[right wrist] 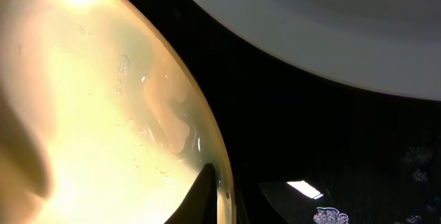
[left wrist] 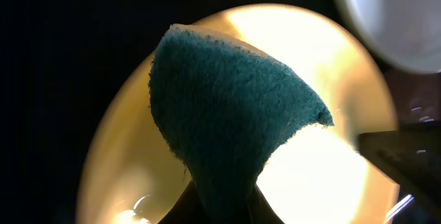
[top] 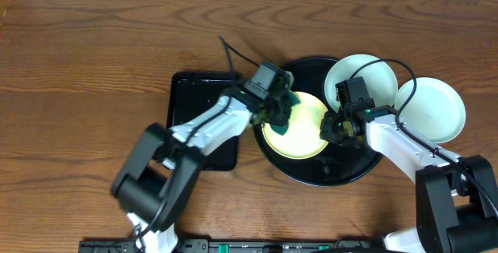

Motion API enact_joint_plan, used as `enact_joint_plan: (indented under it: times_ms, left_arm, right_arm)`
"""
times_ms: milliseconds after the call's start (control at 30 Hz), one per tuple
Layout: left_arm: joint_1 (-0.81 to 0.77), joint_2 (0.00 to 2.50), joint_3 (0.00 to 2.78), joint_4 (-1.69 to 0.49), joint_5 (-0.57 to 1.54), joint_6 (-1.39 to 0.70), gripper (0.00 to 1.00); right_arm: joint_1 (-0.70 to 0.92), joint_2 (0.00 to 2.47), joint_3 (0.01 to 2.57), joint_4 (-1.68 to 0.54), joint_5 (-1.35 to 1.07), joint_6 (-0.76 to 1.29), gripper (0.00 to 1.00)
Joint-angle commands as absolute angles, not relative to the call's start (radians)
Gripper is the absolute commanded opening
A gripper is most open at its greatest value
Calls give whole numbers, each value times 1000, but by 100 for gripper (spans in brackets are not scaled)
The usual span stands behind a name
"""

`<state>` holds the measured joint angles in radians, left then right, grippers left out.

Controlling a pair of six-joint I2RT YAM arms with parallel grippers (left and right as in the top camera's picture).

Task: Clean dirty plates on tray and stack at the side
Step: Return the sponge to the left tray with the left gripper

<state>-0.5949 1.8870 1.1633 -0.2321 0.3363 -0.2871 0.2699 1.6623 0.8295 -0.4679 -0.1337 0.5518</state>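
Plates number three. The yellow plate (top: 302, 134) lies flat in the left part of the round tray (top: 311, 173). A pale plate (top: 366, 74) overlaps the tray's far right rim, and a second pale plate (top: 432, 109) rests on the desk (top: 93, 66) just right of the tray. Over the yellow plate's far left part hangs the left gripper (top: 277, 113), jaws closed on a green sponge (left wrist: 227, 107). The right gripper (top: 336, 128) is at the plate's right rim; its jaws seem pinched on that rim, though the wrist view is cramped. A rectangular tray (top: 194, 97) lies just left of the round one.
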Motion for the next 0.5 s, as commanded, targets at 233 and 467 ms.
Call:
enact_joint_plan:
  times_ms: [233, 467]
  left_arm:
    - [-477, 1670, 1163, -341, 366, -273, 11]
    - [-329, 1666, 1163, -461, 353, -255, 11]
  right_arm:
    - [279, 1689, 803, -462, -131, 553, 10]
    - [279, 1689, 779, -458, -131, 553, 7]
